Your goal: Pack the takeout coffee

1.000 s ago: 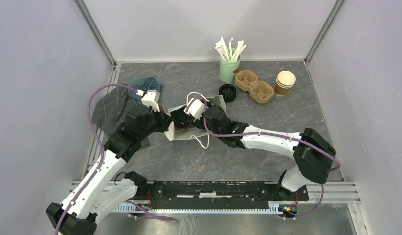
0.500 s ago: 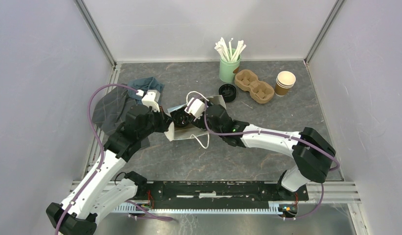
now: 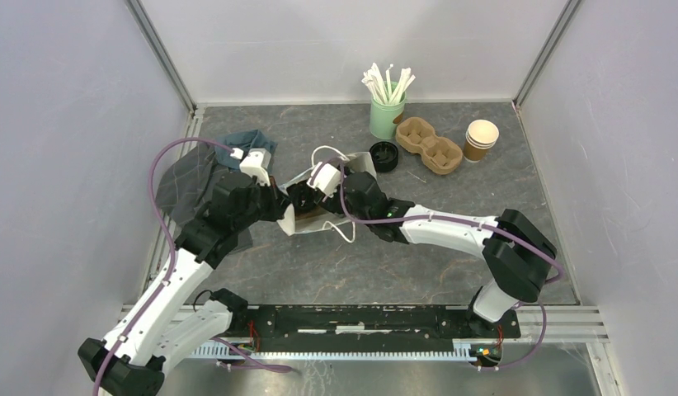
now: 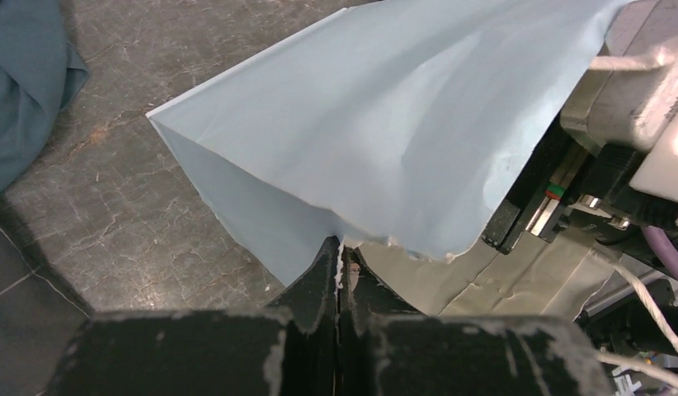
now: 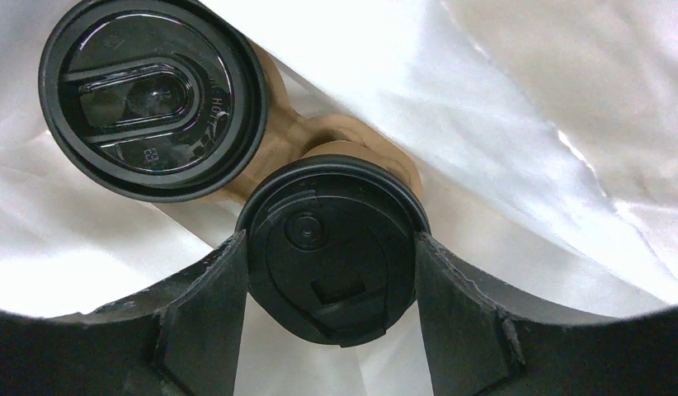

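Note:
A white paper bag lies open at the table's middle. My left gripper is shut on the bag's torn rim and holds it up; the bag's pale side fills that view. My right gripper reaches into the bag. Its fingers press on both sides of the black lid of the nearer takeout coffee cup. The second lidded cup stands beyond it. Both sit in a brown pulp carrier. From above the cups are mostly hidden under my right wrist.
At the back stand a green cup of white stirrers, a stack of black lids, an empty pulp carrier and lidless brown cups. A dark cloth lies at the left. Grey walls enclose the table.
My right wrist has shifted slightly left and farther back, deeper into the bag, and the bag's rim and handle moved with it. The left gripper holds the rim as before.

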Controlling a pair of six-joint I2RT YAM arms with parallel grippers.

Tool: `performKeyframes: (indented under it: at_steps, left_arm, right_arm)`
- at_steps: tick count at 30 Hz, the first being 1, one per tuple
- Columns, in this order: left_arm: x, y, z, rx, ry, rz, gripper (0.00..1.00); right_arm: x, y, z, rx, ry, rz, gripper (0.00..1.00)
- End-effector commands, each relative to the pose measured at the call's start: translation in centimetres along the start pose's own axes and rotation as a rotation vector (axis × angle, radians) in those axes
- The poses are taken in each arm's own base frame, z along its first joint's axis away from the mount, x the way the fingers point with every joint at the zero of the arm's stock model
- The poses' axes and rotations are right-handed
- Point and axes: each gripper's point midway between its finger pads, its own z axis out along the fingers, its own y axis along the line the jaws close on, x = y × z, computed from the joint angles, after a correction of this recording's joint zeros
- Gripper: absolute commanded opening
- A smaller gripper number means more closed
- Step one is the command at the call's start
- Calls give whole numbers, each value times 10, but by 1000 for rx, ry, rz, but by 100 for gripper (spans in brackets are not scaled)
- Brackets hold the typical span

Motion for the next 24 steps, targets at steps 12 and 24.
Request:
performKeyframes:
  at_steps: [12,24]
  left_arm:
    - [-25,-37,-20,102,41,-136,2]
    - [-19,-23,-21,-28,112,-238,2]
  right_arm:
    - [-5,16,-8,-131,68,50,46]
    - [6,41,4,-269,267,73,47]
